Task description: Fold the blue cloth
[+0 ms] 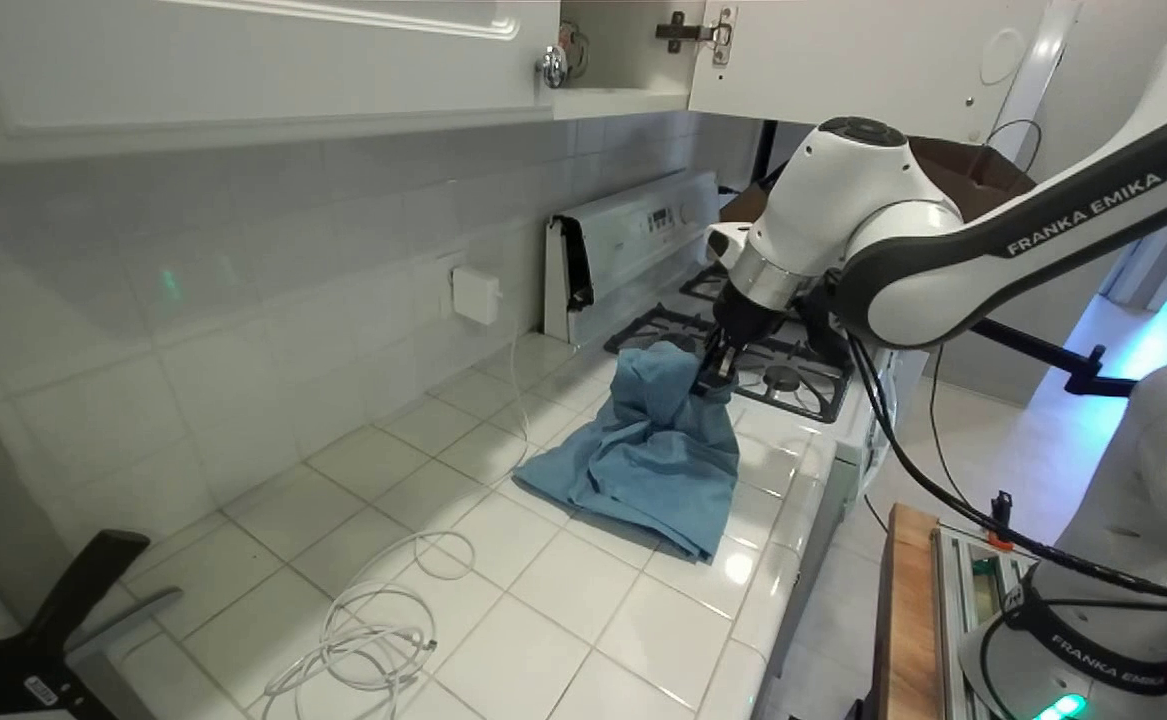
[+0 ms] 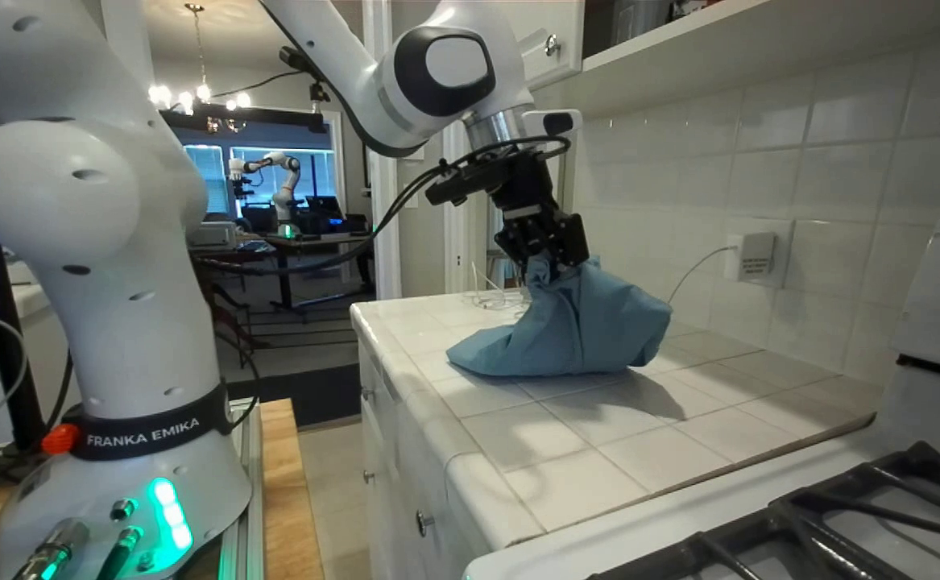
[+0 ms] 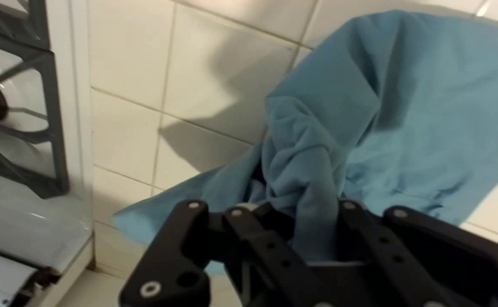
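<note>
Tiled in white, the counter (image 1: 583, 640) runs up to the stove (image 1: 633, 260) in an exterior view. Near that end lies the blue cloth (image 1: 643, 470), its bulk spread away from the stove, towards a loose coil of white cable (image 1: 373, 637), and the gripper (image 1: 715, 378) is at the part nearer the stove. In an exterior view a bunched peak (image 2: 540, 278) of the cloth stands up to the tilted gripper, while the hem (image 2: 518, 372) rests low on the counter. In the wrist view the jaws pinch a gathered ridge (image 3: 304, 170) of fabric; a wide, flatter sheet (image 3: 453, 98) lies to their right, and a narrow corner (image 3: 150, 219) points left, towards the stove. No clear long axis shows through the bunching. That side-to-side relation seems to govern the coming move: with the broad sheet on the side away from the stove, the held ridge probably has to be carried that way and laid down over it.
</note>
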Available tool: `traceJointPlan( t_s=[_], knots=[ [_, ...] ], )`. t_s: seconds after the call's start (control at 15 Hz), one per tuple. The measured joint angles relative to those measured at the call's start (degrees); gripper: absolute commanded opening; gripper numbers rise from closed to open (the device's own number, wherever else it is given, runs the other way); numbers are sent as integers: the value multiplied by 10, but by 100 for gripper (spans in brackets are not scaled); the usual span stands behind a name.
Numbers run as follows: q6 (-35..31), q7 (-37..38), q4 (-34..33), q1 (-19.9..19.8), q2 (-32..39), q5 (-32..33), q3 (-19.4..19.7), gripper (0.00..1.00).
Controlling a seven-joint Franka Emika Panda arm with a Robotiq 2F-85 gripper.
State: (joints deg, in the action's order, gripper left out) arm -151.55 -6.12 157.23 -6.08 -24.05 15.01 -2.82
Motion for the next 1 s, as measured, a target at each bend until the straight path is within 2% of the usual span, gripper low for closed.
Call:
traceJointPlan(
  t_s=[0.27, 0.53, 0.73, 0.87, 1.0],
  knots=[
    [18, -70, 0, 126, -3, -92, 20, 2],
    [71, -187, 1, 226, -3, -204, 71, 2],
    [143, -268, 1, 251, -1, -257, 105, 2],
    [177, -289, 2, 245, 7, -265, 116, 2],
    [182, -292, 3, 233, 26, -269, 118, 2]
  ],
)
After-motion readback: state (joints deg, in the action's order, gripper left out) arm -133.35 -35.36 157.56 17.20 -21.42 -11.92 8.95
